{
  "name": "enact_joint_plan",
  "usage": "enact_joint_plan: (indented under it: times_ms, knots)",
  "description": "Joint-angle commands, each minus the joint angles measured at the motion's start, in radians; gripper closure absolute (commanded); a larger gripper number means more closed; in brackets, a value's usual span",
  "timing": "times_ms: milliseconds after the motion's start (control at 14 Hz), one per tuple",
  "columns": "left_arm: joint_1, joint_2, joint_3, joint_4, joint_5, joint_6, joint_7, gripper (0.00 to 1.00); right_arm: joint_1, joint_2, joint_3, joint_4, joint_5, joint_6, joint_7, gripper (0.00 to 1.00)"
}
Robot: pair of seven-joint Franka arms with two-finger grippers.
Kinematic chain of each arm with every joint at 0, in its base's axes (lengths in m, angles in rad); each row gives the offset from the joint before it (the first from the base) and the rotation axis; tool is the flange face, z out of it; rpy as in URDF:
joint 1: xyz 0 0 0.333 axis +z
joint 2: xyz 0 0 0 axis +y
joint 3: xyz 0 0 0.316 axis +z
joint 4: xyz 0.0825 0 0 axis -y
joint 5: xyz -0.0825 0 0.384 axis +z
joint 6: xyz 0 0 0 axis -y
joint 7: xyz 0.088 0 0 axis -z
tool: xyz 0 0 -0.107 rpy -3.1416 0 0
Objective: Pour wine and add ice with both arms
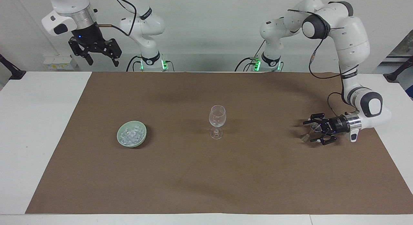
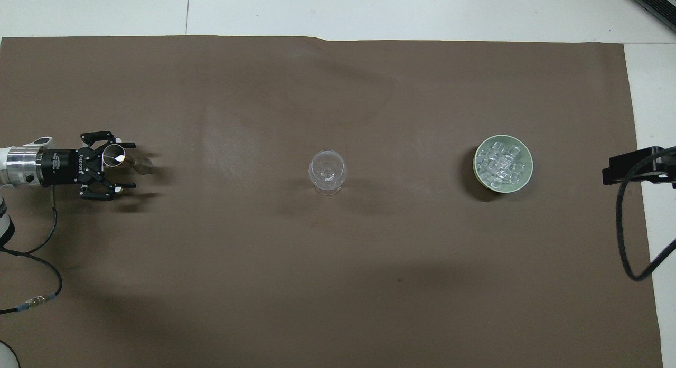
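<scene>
With the left gripper (image 1: pixel 312 132) spread open around a small shiny metal jigger (image 1: pixel 308 134), seemingly not clamped, closing off-centre could tip it, far from the clear wine glass (image 1: pixel 217 121) mid-table; right gripper (image 1: pixel 100 57) waits open.

A plain brown mat (image 1: pixel 206 173) covers the white tabletop (image 1: pixel 35 128). At centre stands a clear, colourless wine glass (image 1: pixel 217 121). Left of it in the facing view, a pale green bowl (image 1: pixel 131 138) holds whitish, glassy ice (image 1: pixel 130 135). Both arms (image 1: pixel 351 41) are white with grey caps, black cables and a black tool (image 1: pixel 314 132) each.
</scene>
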Motion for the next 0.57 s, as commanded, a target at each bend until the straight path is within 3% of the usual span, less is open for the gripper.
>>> enact_joint_plan:
  times_ms: [0, 501]
  knots:
    - [-0.009, 0.002, 0.014, -0.005, -0.017, -0.015, 0.016, 0.00, -0.003, 0.002, 0.000, 0.010, 0.002, -0.014, 0.016, 0.00]
    - [-0.010, 0.002, 0.012, -0.002, -0.021, -0.012, 0.017, 0.00, -0.003, 0.002, 0.000, 0.010, 0.002, -0.014, 0.016, 0.00]
